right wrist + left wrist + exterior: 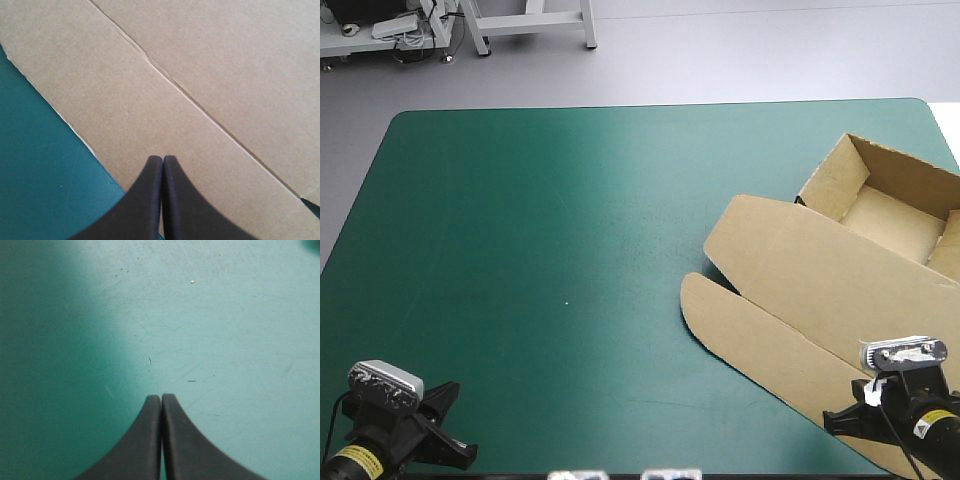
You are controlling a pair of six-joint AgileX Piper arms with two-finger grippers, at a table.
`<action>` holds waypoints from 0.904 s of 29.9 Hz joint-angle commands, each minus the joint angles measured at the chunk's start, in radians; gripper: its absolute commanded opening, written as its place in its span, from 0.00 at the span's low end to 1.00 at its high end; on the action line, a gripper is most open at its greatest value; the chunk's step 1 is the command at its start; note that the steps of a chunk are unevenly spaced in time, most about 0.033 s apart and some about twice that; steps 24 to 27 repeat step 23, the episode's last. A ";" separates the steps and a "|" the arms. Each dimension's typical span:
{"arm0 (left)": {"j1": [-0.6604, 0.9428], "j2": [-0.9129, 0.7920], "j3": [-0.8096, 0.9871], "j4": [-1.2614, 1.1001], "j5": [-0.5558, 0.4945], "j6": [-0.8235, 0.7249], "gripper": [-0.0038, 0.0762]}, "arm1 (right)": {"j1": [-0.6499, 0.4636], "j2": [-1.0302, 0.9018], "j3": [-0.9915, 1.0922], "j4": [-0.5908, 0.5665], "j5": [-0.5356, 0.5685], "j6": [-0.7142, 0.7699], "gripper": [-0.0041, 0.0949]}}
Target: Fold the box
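Box (800, 280) lies at the table's (570, 200) right edge, under the clenched right gripper (162, 159). Left gripper (161, 398) hangs clenched, well apart.

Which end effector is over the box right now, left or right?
The right end effector: its shut tips sit above the brown box, near the board's edge. The left end effector has only bare teal-green cover beneath it.

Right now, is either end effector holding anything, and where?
Nothing held: left end effector shut over the cover, right end effector shut over the box lid.
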 commanded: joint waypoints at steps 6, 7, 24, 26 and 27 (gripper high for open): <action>-0.005 -0.004 -0.022 -0.008 -0.061 -0.007 0.04 | 0.004 -0.110 0.026 -0.005 -0.072 -0.008 0.02; -0.005 -0.004 -0.022 -0.008 -0.061 -0.007 0.04 | 0.004 -0.116 0.026 -0.005 -0.072 -0.008 0.02; -0.005 -0.004 -0.022 -0.008 -0.059 -0.007 0.04 | 0.004 -0.124 0.026 0.006 -0.065 0.010 0.02; -0.005 -0.004 -0.022 -0.008 -0.059 -0.007 0.04 | 0.004 -0.124 0.026 0.006 -0.065 0.010 0.02; -0.005 -0.004 -0.022 -0.008 -0.059 -0.007 0.04 | 0.004 -0.124 0.026 0.006 -0.065 0.010 0.02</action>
